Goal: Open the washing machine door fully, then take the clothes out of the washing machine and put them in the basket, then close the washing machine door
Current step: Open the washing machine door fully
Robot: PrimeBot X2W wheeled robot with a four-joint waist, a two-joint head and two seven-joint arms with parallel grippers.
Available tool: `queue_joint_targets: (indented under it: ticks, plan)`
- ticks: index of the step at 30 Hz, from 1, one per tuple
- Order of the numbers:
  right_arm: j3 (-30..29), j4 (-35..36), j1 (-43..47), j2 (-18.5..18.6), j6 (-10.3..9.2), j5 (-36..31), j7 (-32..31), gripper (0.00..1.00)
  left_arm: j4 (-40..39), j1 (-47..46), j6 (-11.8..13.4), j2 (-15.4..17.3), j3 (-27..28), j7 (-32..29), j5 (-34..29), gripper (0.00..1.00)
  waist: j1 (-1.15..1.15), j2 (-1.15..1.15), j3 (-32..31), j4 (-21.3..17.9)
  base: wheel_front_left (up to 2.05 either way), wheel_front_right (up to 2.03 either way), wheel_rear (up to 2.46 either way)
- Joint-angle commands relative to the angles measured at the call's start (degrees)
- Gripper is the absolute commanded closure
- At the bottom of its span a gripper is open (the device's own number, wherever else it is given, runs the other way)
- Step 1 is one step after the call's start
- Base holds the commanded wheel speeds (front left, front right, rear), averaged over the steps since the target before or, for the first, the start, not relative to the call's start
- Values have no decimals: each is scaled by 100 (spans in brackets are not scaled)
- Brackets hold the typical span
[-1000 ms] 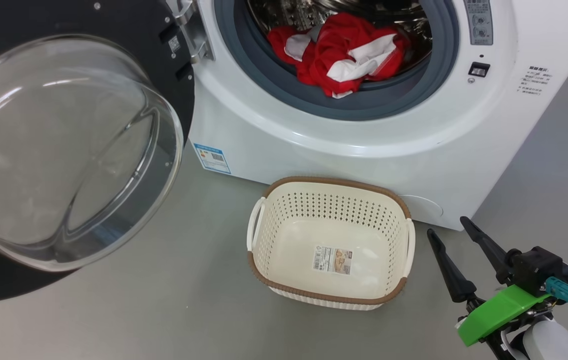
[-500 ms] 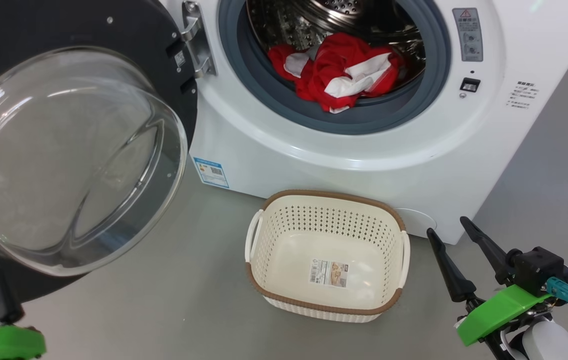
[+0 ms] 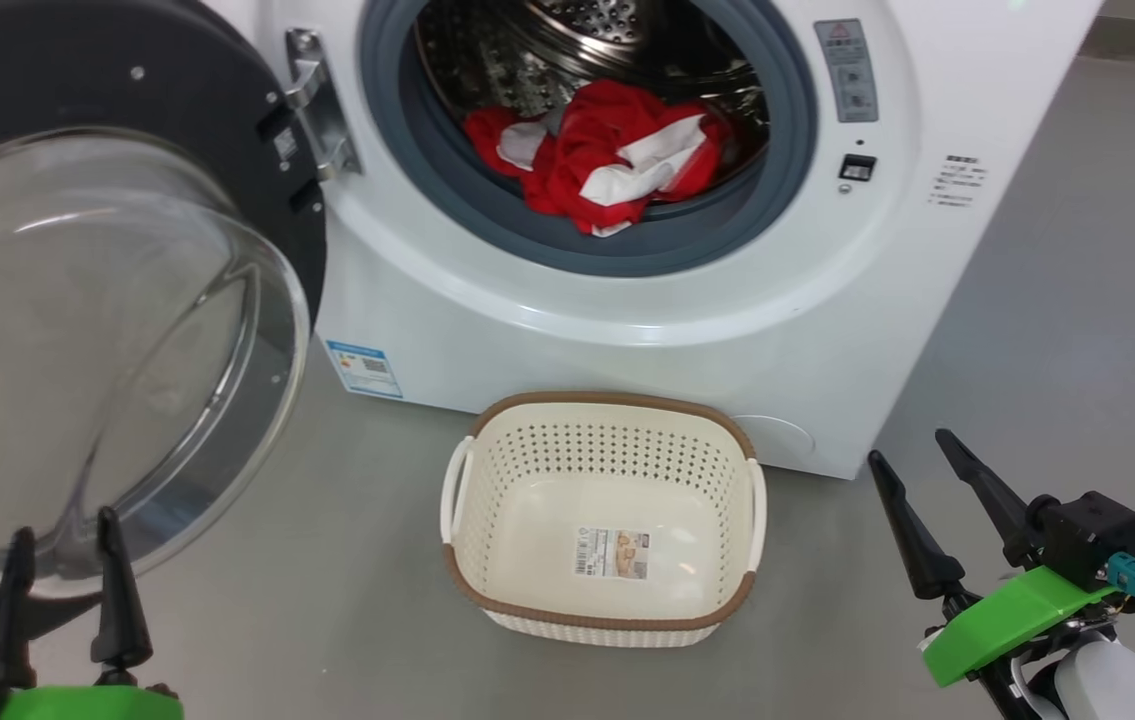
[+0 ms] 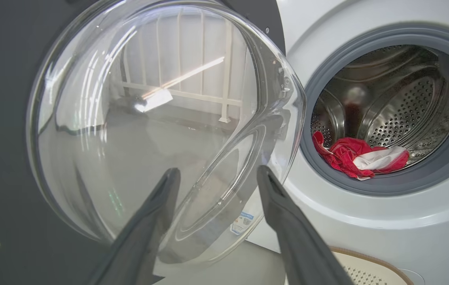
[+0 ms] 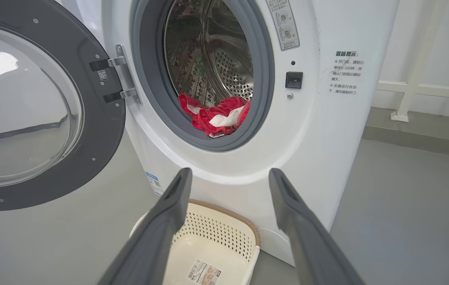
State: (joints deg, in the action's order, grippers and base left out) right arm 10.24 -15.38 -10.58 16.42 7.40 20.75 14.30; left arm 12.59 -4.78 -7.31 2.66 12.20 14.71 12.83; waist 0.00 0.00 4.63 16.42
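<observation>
Grey floor (image 3: 327,620), white washing machine (image 3: 627,330) — mouth unblocked, nothing lifted yet.
On its left hinge the washing machine door (image 3: 77,80) stands swung out, glass bowl (image 3: 97,350) bulging toward the robot, probably to free the reach. Red clothes (image 3: 597,160) lie heaped at the drum's front lip, heap running across the opening. Just below sits the basket (image 3: 617,400), mouth up, long side along the washer front — a short drop, I judge. Empty left gripper (image 3: 65,530) spread wide before the glass; right gripper (image 3: 909,450) likewise, right of the basket.
</observation>
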Motion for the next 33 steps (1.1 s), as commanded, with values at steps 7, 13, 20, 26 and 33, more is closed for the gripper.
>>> queue_joint_targets:
  ticks: [7,13,20,26,33]
  plan:
    - [18,169,-8,2,9,-32,70,0,-288,-3,-17,224,-257,29,160,0,0,0,1,-552,0,0,0]
    - [-40,179,35,-42,9,-37,70,0,-371,109,-17,275,-494,29,270,0,0,0,-13,-996,0,0,0]
    - [-145,203,71,-110,9,-34,70,0,-460,206,-17,298,-674,29,356,0,0,0,6,-1450,0,0,0]
    - [-205,212,103,-149,9,-26,70,0,-461,255,-17,293,-793,29,396,0,0,0,-18,-1721,0,0,0]
    - [-251,237,156,-177,9,-25,70,0,-441,337,-17,302,-847,29,440,0,0,0,-81,-2017,0,0,0]
